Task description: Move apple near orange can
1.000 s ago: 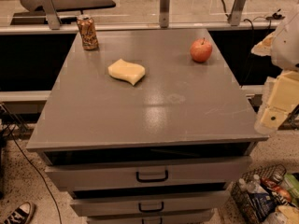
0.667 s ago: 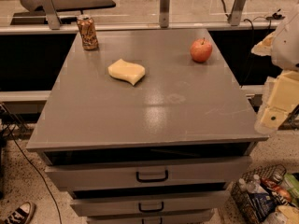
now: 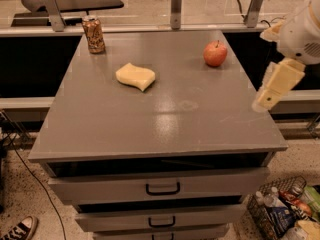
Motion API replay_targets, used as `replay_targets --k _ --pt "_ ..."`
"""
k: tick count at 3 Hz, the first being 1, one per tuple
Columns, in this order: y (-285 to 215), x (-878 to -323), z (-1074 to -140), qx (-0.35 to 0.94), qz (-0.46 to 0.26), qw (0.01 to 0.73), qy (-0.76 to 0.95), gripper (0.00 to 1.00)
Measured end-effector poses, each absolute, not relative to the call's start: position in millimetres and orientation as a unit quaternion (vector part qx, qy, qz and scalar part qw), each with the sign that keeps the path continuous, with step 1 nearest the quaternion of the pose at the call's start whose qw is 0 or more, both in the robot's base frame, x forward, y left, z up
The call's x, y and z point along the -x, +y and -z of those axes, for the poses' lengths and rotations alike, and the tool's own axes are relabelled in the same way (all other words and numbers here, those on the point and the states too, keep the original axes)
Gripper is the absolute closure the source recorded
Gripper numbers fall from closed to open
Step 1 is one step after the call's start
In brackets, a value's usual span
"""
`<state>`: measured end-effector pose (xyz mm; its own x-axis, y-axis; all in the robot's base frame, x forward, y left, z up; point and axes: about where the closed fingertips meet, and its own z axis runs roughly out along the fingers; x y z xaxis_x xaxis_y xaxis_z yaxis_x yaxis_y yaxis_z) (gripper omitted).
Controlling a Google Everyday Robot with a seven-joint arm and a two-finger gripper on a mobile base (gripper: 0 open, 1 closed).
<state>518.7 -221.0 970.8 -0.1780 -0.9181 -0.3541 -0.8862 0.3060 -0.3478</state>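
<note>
Looking at what could bite here: the apple is round and sits near the tabletop's right edge, a bit left of and beyond the claw. A sloppy approach from that side could nudge it and send it rolling, maybe off the back.

The other worry is the trip across. The orange can is way off to the claw's left, at the far left corner. It's slim and tall, so setting the apple down too tight against it could tip it. The yellow sponge lies left of the claw, roughly between apple and can but nearer the front, so a low carry might clip it.

Arm-wise, the white arm comes in from the right, and the claw hangs angled down and leftward, just off the tabletop's right edge, well clear of the apple. It's open.
</note>
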Motion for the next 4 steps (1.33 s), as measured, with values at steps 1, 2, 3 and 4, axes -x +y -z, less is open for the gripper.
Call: replay_targets --k 1,2,3,4 --pt "-225.6 -581.0 -966.2 0.571 0.021 0.317 0.757 0.0" --pt "-227.7 -640.6 -956.0 0.551 -0.003 0.375 0.746 0.0" --pt "-220.7 -695.2 -945.4 0.526 -0.032 0.427 0.735 0.0" --pt "-213.1 -746.6 -930.7 0.497 -0.052 0.467 0.73 0.0"
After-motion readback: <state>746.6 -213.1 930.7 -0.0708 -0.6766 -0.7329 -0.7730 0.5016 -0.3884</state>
